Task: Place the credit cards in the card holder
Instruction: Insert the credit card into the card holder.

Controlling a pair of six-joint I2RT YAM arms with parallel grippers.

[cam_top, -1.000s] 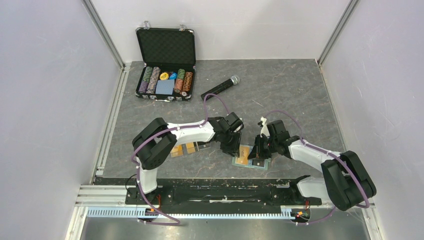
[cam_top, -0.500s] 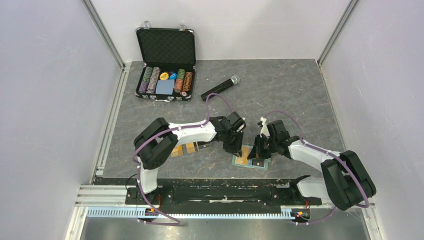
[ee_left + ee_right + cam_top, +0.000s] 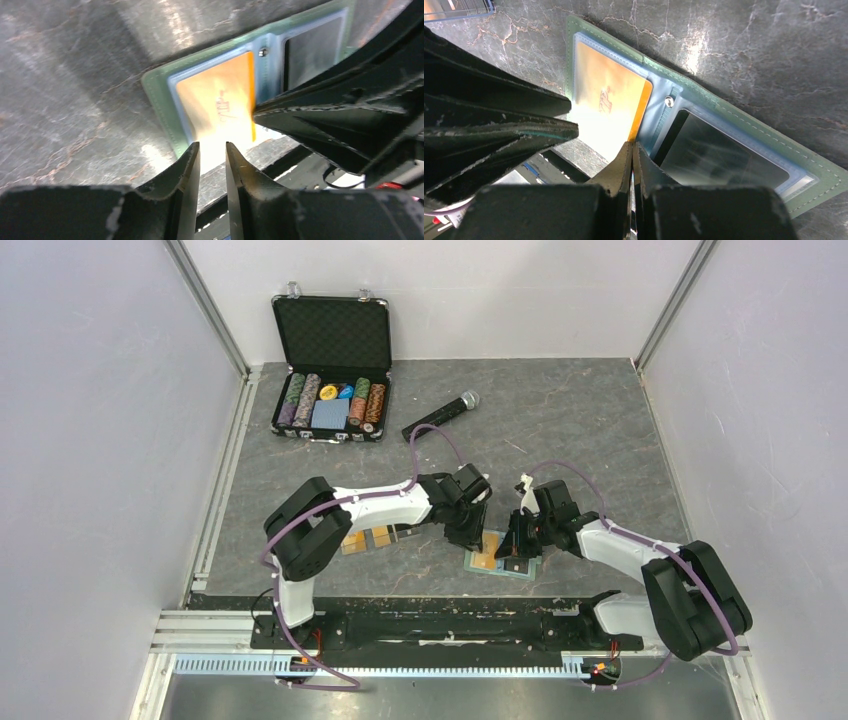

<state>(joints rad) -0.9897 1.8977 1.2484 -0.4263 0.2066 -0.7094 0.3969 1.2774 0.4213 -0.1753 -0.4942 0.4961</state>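
Toward the back left of the worktop (image 3: 600, 420), an open case of poker chips (image 3: 330, 400) is being kept well apart from both arms, with a microphone (image 3: 440, 415) lying just to its right. Nearer, a row of loose cards (image 3: 365, 540) is being partly covered by the left arm (image 3: 380, 502). Orange and tan faces are showing, while the darker card at the row's right end is hard to make out. That arm is being held folded at the elbow, with the forearm stretched rightward and the wrist tipped down over the card holder (image 3: 159, 102). The holder is lying open and flat near the front edge, between the two arms. The left fingers (image 3: 194, 160) are being held slightly parted, with nothing seen clamped between them. Their tips are poised at the near end of an orange card (image 3: 220, 95), which is sitting in the holder's left pocket. Glare is washing out that end, so whether the card is being touched cannot be told. To the right of the small snap (image 3: 668, 101), the second pocket is showing only a dark, reflective face, and its contents cannot be made out. The right arm (image 3: 625, 550) is being held bent, its forearm reaching leftward and its wrist angled down. The right fingers (image 3: 631, 162) are pressed fully together, empty, with their tips at the orange card's edge beside the centre fold. In the overhead view, much of the holder is being hidden by both wrists.
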